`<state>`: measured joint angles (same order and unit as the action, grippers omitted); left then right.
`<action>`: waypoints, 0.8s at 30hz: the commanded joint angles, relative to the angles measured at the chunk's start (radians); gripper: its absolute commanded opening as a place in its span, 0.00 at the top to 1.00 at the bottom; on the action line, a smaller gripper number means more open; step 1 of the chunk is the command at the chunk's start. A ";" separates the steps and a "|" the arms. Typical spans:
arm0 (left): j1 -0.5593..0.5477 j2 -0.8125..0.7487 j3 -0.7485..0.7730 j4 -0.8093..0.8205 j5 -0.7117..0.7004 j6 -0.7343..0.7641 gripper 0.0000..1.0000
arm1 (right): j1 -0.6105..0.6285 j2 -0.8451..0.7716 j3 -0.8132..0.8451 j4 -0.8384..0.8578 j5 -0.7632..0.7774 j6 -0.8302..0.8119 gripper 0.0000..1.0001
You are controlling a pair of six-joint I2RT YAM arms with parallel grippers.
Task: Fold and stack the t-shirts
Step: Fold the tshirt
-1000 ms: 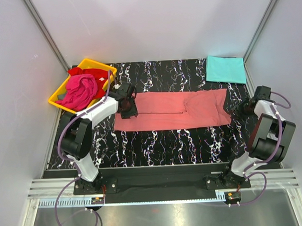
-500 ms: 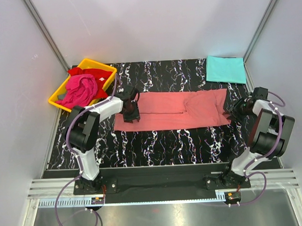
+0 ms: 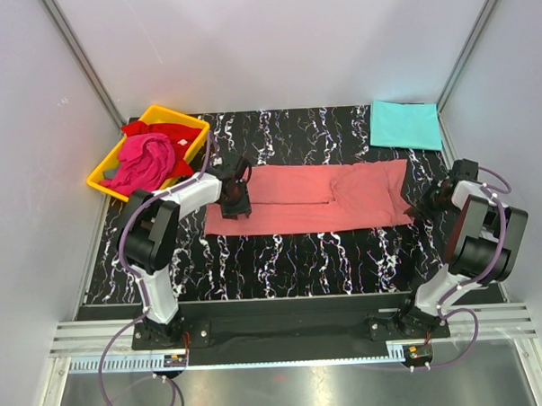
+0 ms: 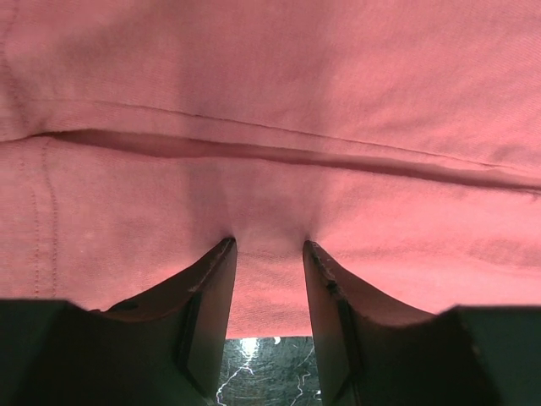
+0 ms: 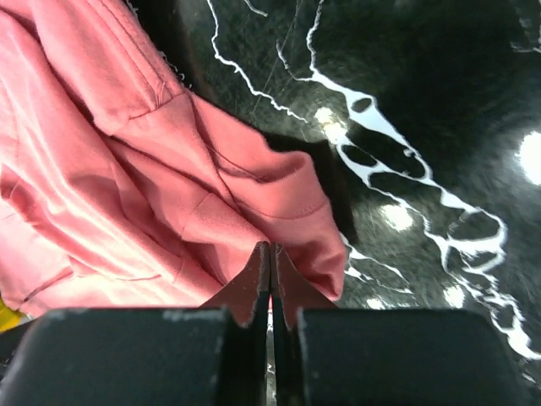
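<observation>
Across the worktop's middle, keep the salmon-pink t-shirt (image 3: 311,198) strip flat. With right gripper (image 5: 270,248) pressed together on the right-end hem and left gripper (image 4: 269,244) half spread, tips on the left end, close left first, then lift both ends evenly.

The salmon-pink t-shirt (image 3: 316,196) is soft matt knit cloth, with stitched hems and a faint fuzz up close. The turquoise t-shirt (image 3: 404,123), magenta t-shirt (image 3: 145,165) and red t-shirt (image 3: 171,134) look the same dull cloth. Beneath, the table top (image 3: 282,256) is smooth and glossy, black with white marble veins, throwing back spots of light. The tray (image 3: 179,116) is shiny yellow plastic. The left gripper (image 4: 269,247) has fingers (image 4: 210,296) of dull black plastic, and the rail (image 3: 88,339) at the near edge is pale bare metal
</observation>
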<state>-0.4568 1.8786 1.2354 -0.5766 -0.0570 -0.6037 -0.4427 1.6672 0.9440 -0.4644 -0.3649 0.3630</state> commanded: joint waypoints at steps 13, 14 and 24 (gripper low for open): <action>0.046 0.013 -0.053 -0.045 -0.156 -0.065 0.56 | -0.025 -0.124 -0.100 0.128 0.141 0.056 1.00; 0.052 0.002 -0.059 -0.040 -0.136 -0.067 0.56 | -0.025 -0.127 -0.100 0.129 0.144 0.057 1.00; 0.058 -0.134 -0.036 -0.029 0.002 -0.045 0.55 | -0.025 -0.136 -0.042 0.047 0.145 0.094 1.00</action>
<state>-0.4046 1.8317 1.1942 -0.5838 -0.0788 -0.6701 -0.4553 1.5658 0.8478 -0.3973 -0.2733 0.4362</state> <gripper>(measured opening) 0.443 0.011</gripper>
